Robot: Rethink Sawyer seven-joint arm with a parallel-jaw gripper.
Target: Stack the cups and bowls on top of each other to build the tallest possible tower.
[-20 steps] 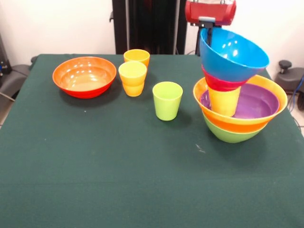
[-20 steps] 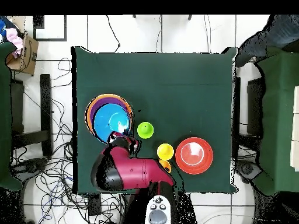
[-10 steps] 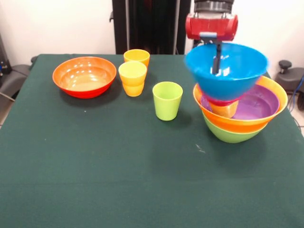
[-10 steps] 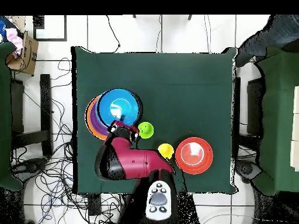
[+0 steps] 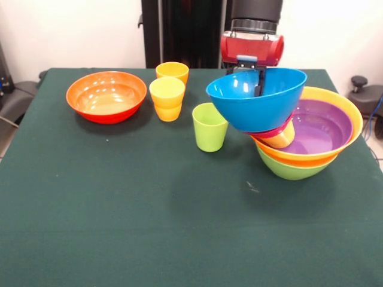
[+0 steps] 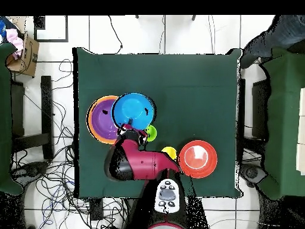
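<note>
1. The gripper [image 5: 258, 81] is open at the far rim of the blue bowl [image 5: 254, 98].
2. The blue bowl sits tilted on a small red bowl [image 5: 276, 130] and a cup [image 5: 281, 139], leaning out over the purple bowl's [image 5: 323, 125] near-left edge.
3. Lift it slowly and keep it level.
4. Mind the green cup [image 5: 209, 127] just beside it.

A green-clothed table [image 5: 119, 227] stands among floor cables [image 6: 53, 179] and a cardboard box [image 6: 27, 53].
</note>
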